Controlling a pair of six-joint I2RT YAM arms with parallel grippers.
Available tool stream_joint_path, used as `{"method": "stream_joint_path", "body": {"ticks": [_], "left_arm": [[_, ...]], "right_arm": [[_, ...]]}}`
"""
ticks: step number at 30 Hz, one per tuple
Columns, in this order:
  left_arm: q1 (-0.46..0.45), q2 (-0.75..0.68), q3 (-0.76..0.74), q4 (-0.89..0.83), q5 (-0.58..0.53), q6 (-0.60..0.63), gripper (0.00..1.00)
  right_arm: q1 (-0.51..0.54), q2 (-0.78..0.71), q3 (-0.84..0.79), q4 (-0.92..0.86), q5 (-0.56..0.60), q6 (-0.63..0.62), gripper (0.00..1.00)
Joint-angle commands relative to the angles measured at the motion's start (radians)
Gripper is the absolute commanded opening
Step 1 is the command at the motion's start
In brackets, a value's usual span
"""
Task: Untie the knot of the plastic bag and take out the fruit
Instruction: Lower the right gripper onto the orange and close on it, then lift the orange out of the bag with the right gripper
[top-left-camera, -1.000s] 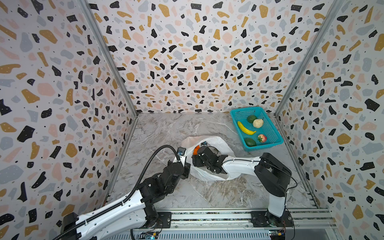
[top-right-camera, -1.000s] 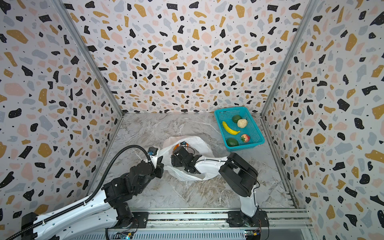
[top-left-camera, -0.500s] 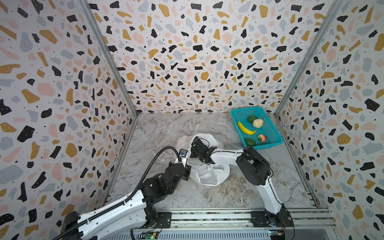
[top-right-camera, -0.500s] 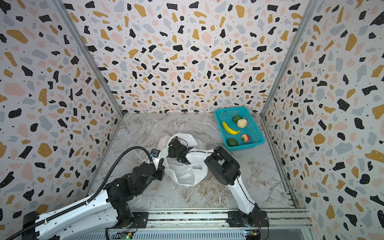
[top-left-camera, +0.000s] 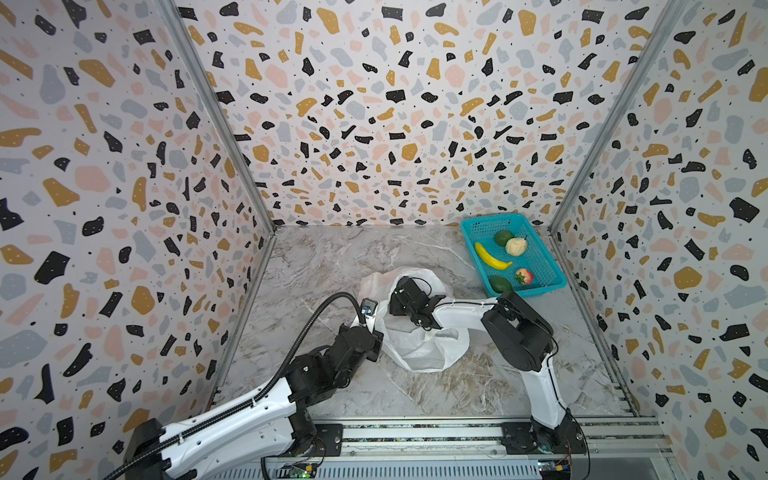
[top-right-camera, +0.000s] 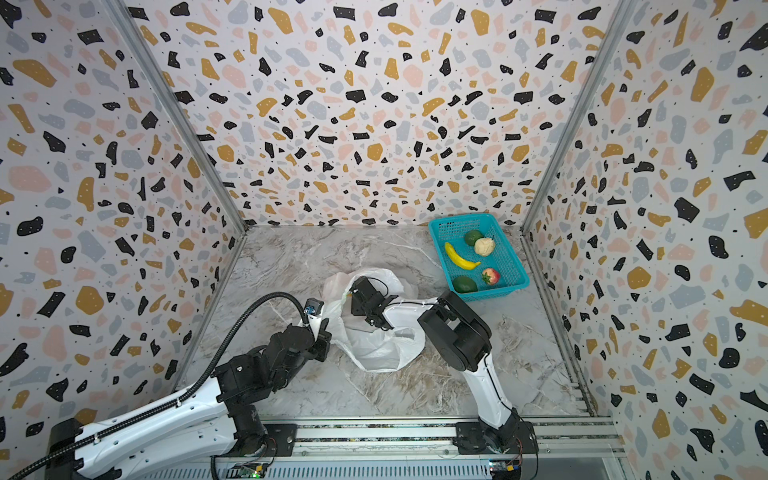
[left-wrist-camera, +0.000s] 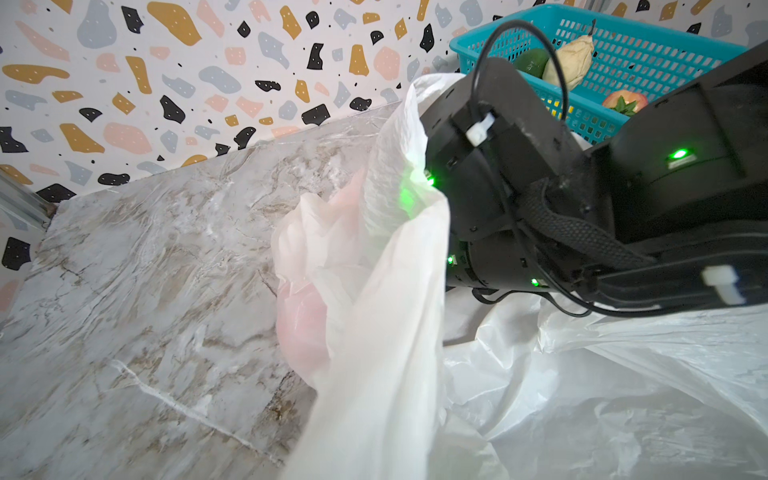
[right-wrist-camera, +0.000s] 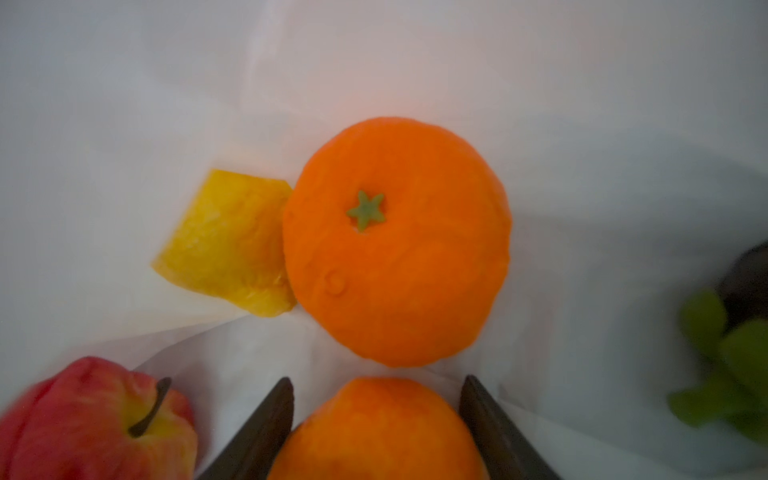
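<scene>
At the left of both top views, the left gripper (top-left-camera: 377, 337) is closed, and the rim of the plastic bag (top-left-camera: 419, 349) is drawn up to it. It seems to be pinching that edge to keep the mouth lifted. In the left wrist view a band of the plastic runs up from the camera, and a pink shape (left-wrist-camera: 301, 328) shows through the film. No knot shows anywhere. The mouth gapes, so I judge the untying done and the step in hand to be emptying the bag, which lies mid-desk (top-left-camera: 332, 257).

Further right, the right arm reaches in through the bag's mouth. Its wrist view shows the right gripper (right-wrist-camera: 377, 380) with its fingers (right-wrist-camera: 257, 432) apart on either side of an orange (right-wrist-camera: 374, 432), close against the skin. Whether they press it yet, I cannot tell. Beyond that fruit lie a second orange (right-wrist-camera: 397, 241), touching a yellow piece (right-wrist-camera: 226, 245), a red apple (right-wrist-camera: 91, 419) and something blurred with green leaves (right-wrist-camera: 731, 365).

The next move calls for a firm squeeze on the round, slippery orange. Then comes a lift straight out through the mouth without snagging the film, while the left side keeps the rim up.

Furthest right stands the teal basket (top-left-camera: 536, 289), which holds other fruit and is the likely place to put it.
</scene>
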Motion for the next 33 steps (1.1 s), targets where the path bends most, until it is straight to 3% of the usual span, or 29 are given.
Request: {"method": "stream_joint_path", "body": {"ticks": [1, 21, 33], "left_arm": [[0.001, 0.027, -0.007, 0.018, -0.024, -0.016, 0.0], [0.003, 0.097, 0.022, 0.068, -0.091, 0.016, 0.0], [0.003, 0.095, 0.013, 0.074, -0.08, 0.011, 0.0]], "right_arm": [[-0.002, -0.06, -0.036, -0.027, -0.032, 0.008, 0.54], [0.065, -0.396, -0.25, -0.101, -0.175, 0.001, 0.5], [0.08, -0.587, -0.246, -0.225, -0.178, -0.03, 0.51]]}}
